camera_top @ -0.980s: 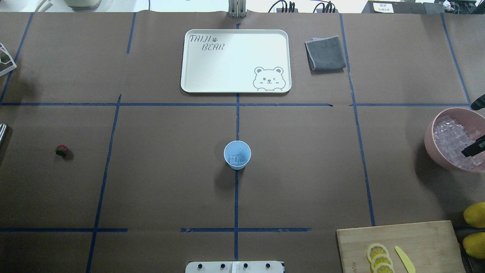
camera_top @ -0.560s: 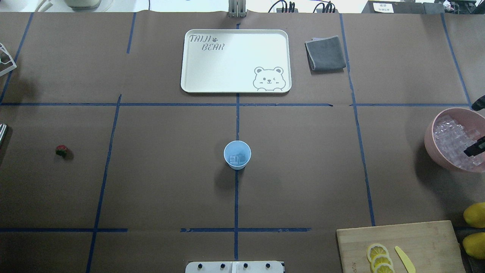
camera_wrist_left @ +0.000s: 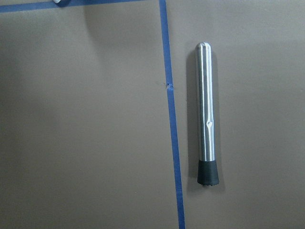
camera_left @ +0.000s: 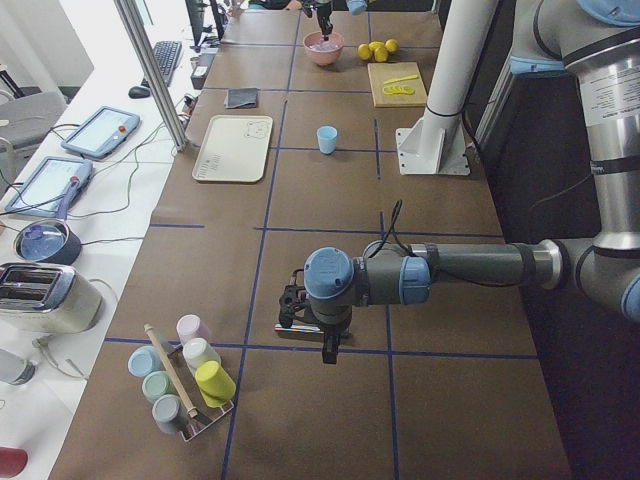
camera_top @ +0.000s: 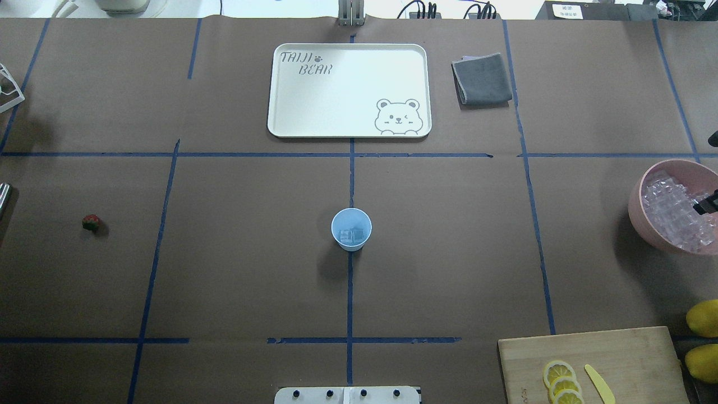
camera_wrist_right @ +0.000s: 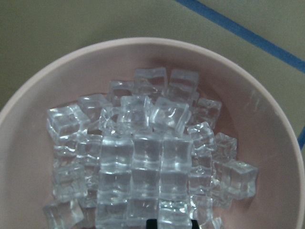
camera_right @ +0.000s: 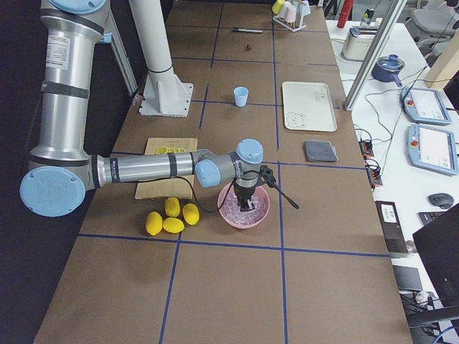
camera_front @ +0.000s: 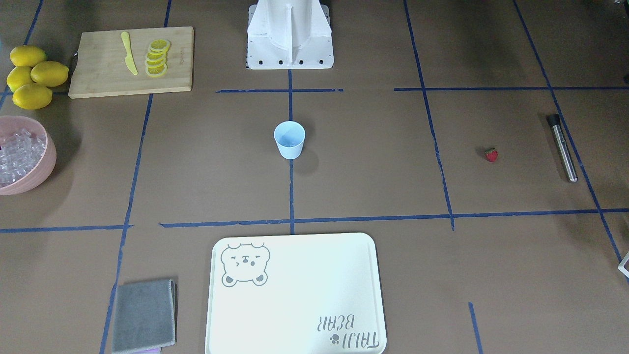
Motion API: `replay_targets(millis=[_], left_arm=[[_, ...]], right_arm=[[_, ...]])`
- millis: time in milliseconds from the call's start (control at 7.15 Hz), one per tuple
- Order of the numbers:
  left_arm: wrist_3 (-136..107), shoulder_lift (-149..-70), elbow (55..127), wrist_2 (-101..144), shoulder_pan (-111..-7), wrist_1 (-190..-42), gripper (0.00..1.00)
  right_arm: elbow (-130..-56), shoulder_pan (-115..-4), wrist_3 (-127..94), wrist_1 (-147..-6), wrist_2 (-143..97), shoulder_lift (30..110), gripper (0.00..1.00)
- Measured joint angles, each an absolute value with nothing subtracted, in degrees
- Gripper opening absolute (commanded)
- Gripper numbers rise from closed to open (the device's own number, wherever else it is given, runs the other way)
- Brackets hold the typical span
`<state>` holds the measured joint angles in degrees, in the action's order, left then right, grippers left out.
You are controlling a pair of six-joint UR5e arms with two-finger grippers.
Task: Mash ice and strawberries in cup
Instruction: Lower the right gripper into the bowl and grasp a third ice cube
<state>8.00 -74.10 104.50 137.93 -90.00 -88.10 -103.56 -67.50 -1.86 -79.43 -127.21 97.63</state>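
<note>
The light-blue cup [camera_top: 351, 228] stands at the table's middle, and ice [camera_top: 352, 235] shows in its bottom. The strawberry [camera_top: 91, 223] lies alone far to the left. A pink bowl [camera_top: 636, 210] at the right edge holds many more ice cubes [camera_wrist_right: 143, 157]. My right gripper [camera_right: 249, 206] hangs just over that ice; only a dark part of it [camera_top: 708, 204] reaches into the overhead view, and I cannot tell how its jaws stand. My left gripper [camera_left: 328, 350] hovers above a metal muddler [camera_wrist_left: 206, 114], seen only from the side, state unclear.
A cream bear tray [camera_top: 280, 126] and a grey cloth [camera_top: 482, 78] lie at the far side. A cutting board [camera_top: 617, 353] with lemon slices and a yellow knife sits near right, whole lemons [camera_top: 704, 317] beside it. A rack of cups [camera_left: 185, 385] stands far left.
Over the pink bowl, the dark part of my right gripper has slid toward the overhead view's right edge and slightly farther away. The cup and strawberry have not moved.
</note>
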Motion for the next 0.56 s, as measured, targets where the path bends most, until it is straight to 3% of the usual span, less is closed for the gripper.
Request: replay_targets(millis=[560], left_arm=[[8.0,-73.9,104.5,138.0,-90.0,-88.1,1.0]], right_arm=[[-112.2,-62.2,-19.1,-96.1,-128.2,83.4,0.0]])
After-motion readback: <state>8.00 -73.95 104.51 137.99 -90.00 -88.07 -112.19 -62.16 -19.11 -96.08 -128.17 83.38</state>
